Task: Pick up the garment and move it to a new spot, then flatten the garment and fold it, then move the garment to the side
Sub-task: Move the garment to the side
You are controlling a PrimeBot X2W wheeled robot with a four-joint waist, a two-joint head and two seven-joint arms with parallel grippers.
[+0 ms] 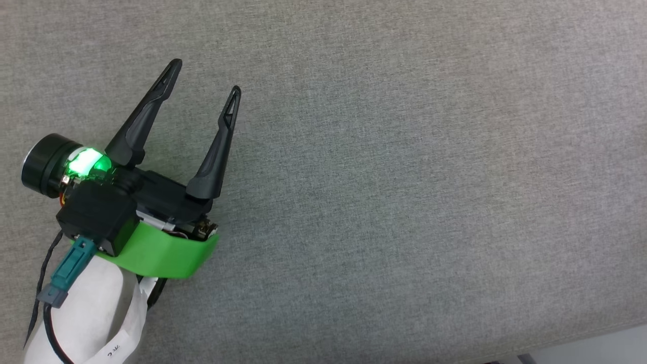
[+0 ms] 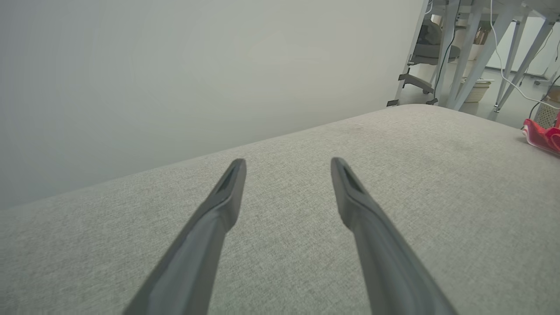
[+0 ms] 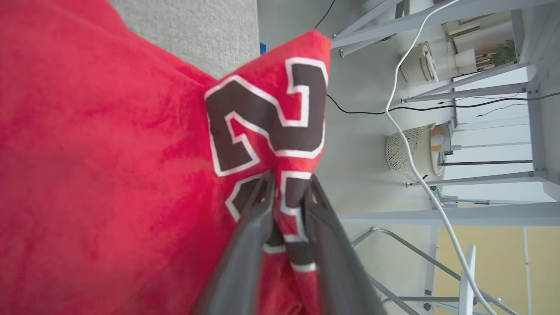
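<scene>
The garment [image 3: 109, 153] is a red jersey with a dark, white-outlined number print. My right gripper [image 3: 288, 183] is opening on a fold of it right at the print, and the cloth hangs bunched around the fingers. A small red edge of the garment [image 2: 542, 136] shows at the far right of the left wrist view, at the edge of the grey surface. My left gripper [image 1: 206, 76] is open over the bare grey fabric surface [image 1: 404, 177] at the left of the head view, with nothing between its fingers [image 2: 229, 188].
Beyond the padded surface's edge [image 2: 415, 107] stand grey table legs [image 2: 477, 52], white cables [image 3: 407, 131] and pale wicker baskets [image 3: 411, 148] on the floor. A plain pale wall [image 2: 175, 65] backs the surface on the left gripper's side.
</scene>
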